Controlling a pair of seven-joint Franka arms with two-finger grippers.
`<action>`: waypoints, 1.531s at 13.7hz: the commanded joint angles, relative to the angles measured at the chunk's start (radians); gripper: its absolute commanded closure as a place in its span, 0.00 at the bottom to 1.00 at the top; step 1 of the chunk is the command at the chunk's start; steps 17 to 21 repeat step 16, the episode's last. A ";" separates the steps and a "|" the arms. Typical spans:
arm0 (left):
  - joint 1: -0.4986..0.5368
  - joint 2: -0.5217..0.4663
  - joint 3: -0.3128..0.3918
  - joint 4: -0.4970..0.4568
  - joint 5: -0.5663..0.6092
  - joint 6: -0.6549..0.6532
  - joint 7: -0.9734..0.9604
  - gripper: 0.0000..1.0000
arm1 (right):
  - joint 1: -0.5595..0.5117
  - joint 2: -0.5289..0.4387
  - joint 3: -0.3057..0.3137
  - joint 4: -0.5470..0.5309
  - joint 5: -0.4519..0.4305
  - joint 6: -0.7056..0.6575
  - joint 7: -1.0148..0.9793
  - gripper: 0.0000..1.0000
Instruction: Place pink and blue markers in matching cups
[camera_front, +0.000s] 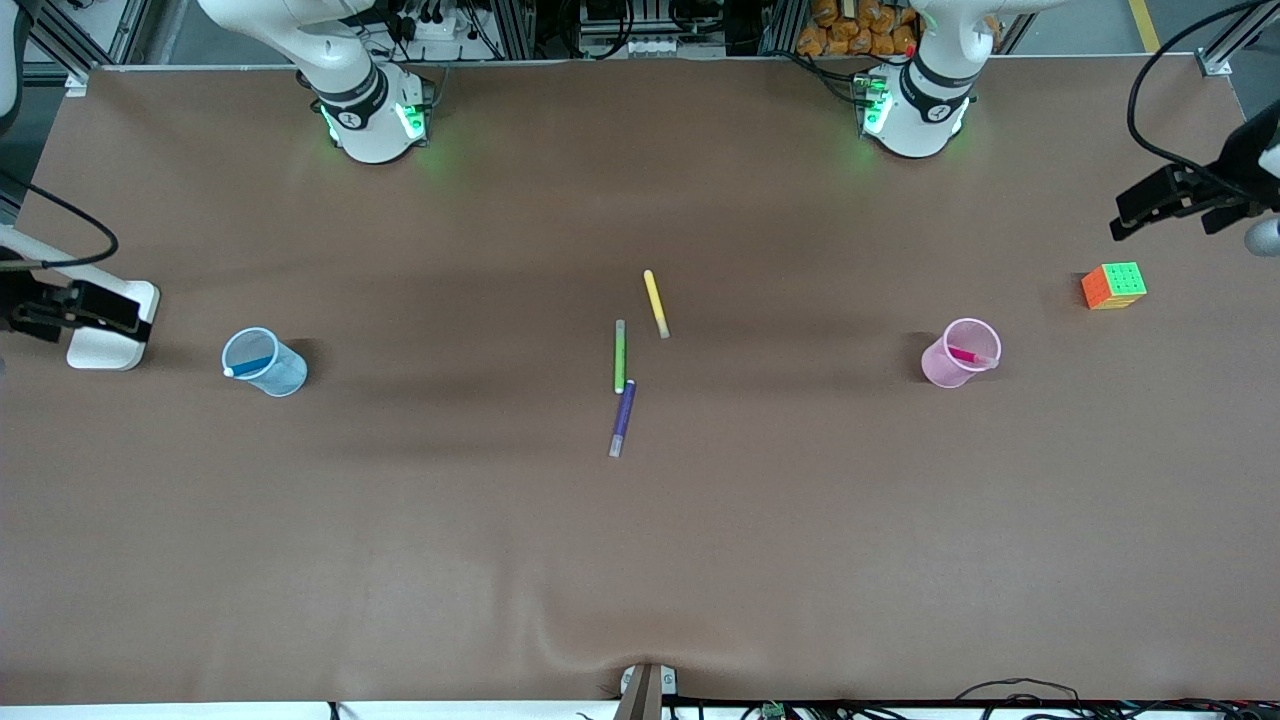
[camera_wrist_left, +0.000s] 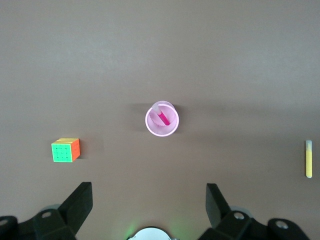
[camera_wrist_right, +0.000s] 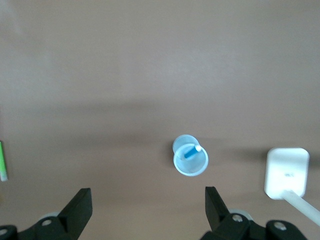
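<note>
Front view: both markers are being shown already inside their cups, so the task is judged as good as done.
Landmark: the green marker (camera_front: 619, 356) at the table's middle is being used for all places.
Pink marker (camera_front: 966, 355): it is being held leaning in the pink cup (camera_front: 960, 353), well toward the left arm's end from the green marker.
Blue marker (camera_front: 250, 366): it is being held leaning in the blue cup (camera_front: 265, 362), well toward the right arm's end from the green marker.
Left gripper (camera_wrist_left: 149, 205): its fingers are being kept apart and empty, high above the pink cup.
Right gripper (camera_wrist_right: 148, 209): its fingers are being kept apart and empty, high above the blue cup.
Risk: either light cup is being judged easy to tip, since each marker is leaning on a rim; a low sweep of an arm would cause it.
Distractors: the yellow marker (camera_front: 656, 303) and purple marker (camera_front: 623, 417) are lying close by the green marker and could be taken by mistake.
</note>
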 joint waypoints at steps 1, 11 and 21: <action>0.021 -0.132 -0.028 -0.134 -0.024 0.028 -0.014 0.00 | 0.006 -0.069 0.004 -0.039 -0.065 -0.030 -0.001 0.00; 0.035 -0.073 0.008 0.002 -0.010 -0.064 0.019 0.00 | 0.006 -0.220 0.003 -0.191 -0.094 0.008 0.004 0.00; 0.078 -0.074 0.009 0.008 -0.010 -0.075 0.010 0.00 | 0.019 -0.221 0.004 -0.193 -0.093 0.030 0.002 0.00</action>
